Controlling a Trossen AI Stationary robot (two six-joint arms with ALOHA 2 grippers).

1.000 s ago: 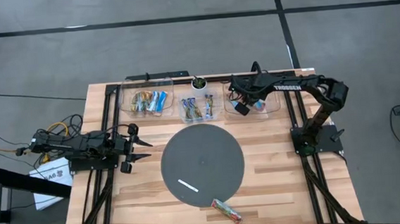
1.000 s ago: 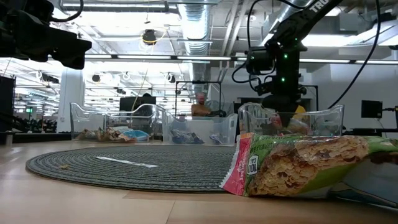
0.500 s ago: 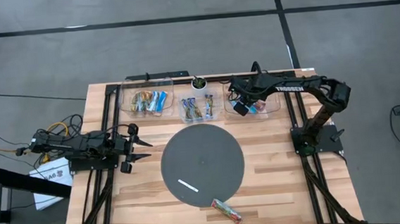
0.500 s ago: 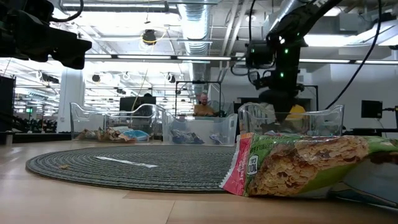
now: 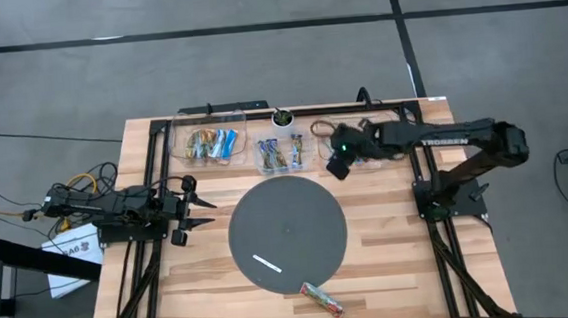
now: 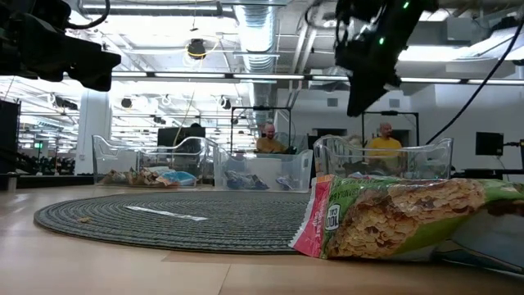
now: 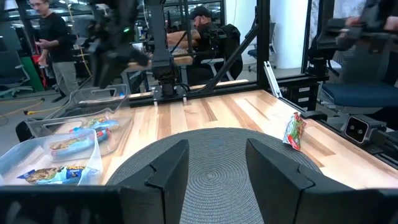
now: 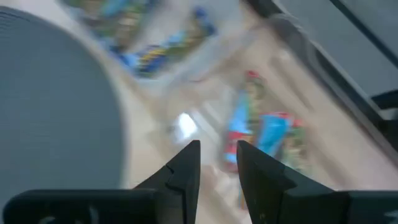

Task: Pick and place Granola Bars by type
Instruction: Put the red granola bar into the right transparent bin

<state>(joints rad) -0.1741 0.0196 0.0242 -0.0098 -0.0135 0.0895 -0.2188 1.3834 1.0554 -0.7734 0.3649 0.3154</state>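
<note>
Wood-slat bench (image 5: 391, 262) in an open lab, grey floor around it, people seated at desks beyond the far edge in the low view. Round dark mat (image 5: 287, 229) sits mid-bench with a thin white strip (image 5: 267, 264) on it, not a bar.

Three clear trays line the far edge, and the Granola Bars are already split between them: left tray (image 5: 208, 144) has tan and bright blue wrappers, middle tray (image 5: 279, 155) mixed blue ones, right tray (image 5: 359, 149) blue and red-tipped ones, seen blurred from my right wrist (image 8: 261, 134). One green-tan bar (image 5: 321, 298) lies alone on bare wood near the front edge, just off the mat; big in the low view (image 6: 401, 217). Looks like the only one left to sort.

My right gripper (image 5: 338, 161) hangs above the inner edge of the right tray, fingers a narrow gap apart, nothing between them; probably just finished a drop there. My left gripper (image 5: 189, 208) waits at the left side of the bench, fingers partly open, empty, aimed across the mat.

Next likely move: reach for the loose bar at the front.
</note>
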